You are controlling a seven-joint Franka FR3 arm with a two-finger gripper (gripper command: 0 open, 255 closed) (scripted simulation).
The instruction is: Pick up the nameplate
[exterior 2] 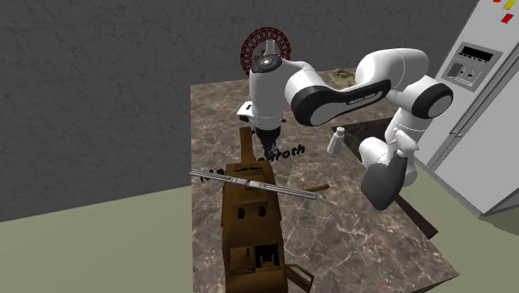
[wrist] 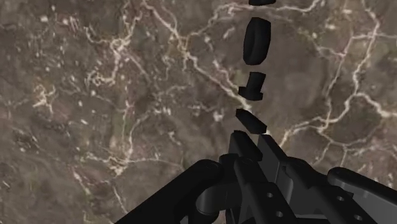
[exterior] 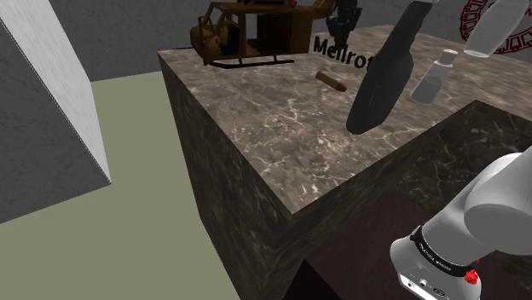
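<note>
The nameplate (exterior: 342,56) is a row of black standing letters on the marble table (exterior: 281,128), next to the helicopter model. My black gripper (exterior: 345,20) comes down on its near letters. In the second exterior view the gripper (exterior 2: 268,143) sits at the nameplate (exterior 2: 289,154), whose last letters stick out beside it. In the wrist view the nameplate (wrist: 256,41) runs edge-on away from the gripper (wrist: 257,149). The fingers stand close together and clasp its nearest letter. I cannot tell whether the nameplate is off the table.
A brown helicopter model (exterior: 247,34) stands at the table's far corner, close to the nameplate. A brown cartridge (exterior: 331,81) and a pale bottle (exterior: 433,77) lie nearby. A dark grey elongated shape (exterior: 384,77) covers the nameplate's last letters. A red wheel (exterior 2: 264,50) stands behind the arm.
</note>
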